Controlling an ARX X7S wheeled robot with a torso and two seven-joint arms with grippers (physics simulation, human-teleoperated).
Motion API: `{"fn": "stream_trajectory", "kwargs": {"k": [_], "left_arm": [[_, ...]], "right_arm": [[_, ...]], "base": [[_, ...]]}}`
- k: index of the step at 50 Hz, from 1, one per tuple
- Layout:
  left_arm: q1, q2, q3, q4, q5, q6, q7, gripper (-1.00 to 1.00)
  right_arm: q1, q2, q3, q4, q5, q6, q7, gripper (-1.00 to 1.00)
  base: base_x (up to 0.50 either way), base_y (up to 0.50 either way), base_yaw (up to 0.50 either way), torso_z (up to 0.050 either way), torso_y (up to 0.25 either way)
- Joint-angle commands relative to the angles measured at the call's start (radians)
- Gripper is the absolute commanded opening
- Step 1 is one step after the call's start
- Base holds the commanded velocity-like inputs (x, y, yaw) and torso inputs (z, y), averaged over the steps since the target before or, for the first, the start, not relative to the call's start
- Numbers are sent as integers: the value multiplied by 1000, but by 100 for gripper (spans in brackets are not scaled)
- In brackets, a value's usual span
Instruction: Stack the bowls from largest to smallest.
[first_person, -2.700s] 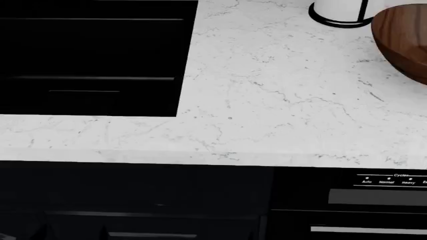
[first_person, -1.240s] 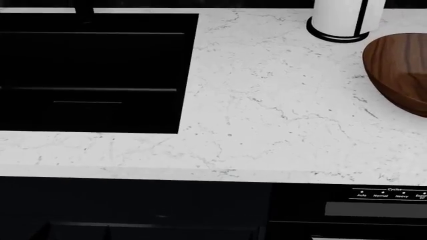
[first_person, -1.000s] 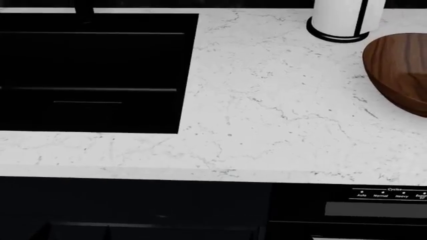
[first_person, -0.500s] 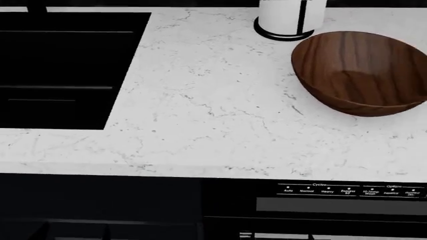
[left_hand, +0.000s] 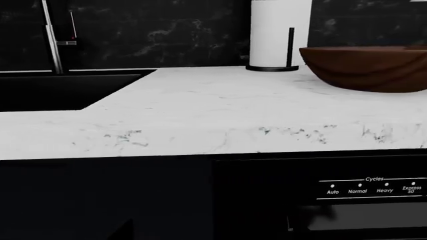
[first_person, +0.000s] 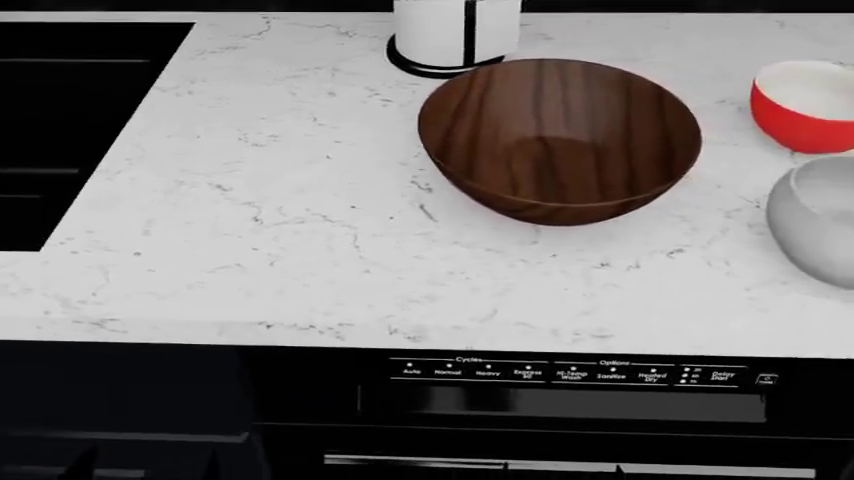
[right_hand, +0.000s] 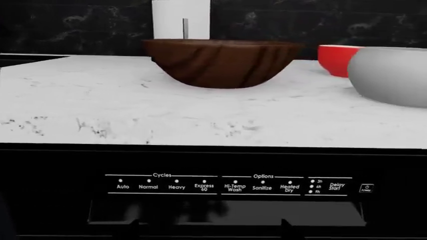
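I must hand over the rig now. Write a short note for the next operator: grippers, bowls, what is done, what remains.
Grippers: both show in their wrist views; open.
Bowls: all three sit apart on the counter. Wooden bowl in front of the paper-towel roll; red bowl to its right; grey bowl nearer the front edge, partly cut off by the head view.
Done: nothing stacked.
Left: grey bowl into the wooden bowl, then the red bowl into the grey.

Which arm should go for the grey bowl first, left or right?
Right, probably. The grey bowl sits at the head view's right edge, beside the wooden bowl, and only the right wrist view shows it. Both grippers are visible.
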Motion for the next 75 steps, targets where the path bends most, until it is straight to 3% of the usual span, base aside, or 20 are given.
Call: {"fn": "stream_trajectory", "kwargs": {"k": [1,36,68,74,75], "left_arm": [[-4,-4,6,-10,-6,3,-9,100],[-5,-20,20,1,-37,-1,-27,100],[-13,-33,33,-9,-61,-15,-42,100],[-29,-54,22,55,-123,-111,-31,100],[-29,-59,3,111,-177,-197,-44,100]], "right_arm": [[1,6,-9,2,5,-1,6,100],[4,23,-31,2,20,-4,24,100],[16,33,-45,14,29,11,48,100],[24,58,-38,-117,27,126,89,100],[35,69,-28,-197,50,194,93,100]], "base": [[0,-500,0,0,0],[0,-442,0,0,0],[3,-59,0,0,0],[0,0,0,0,0],[0,0,0,0,0]]}}
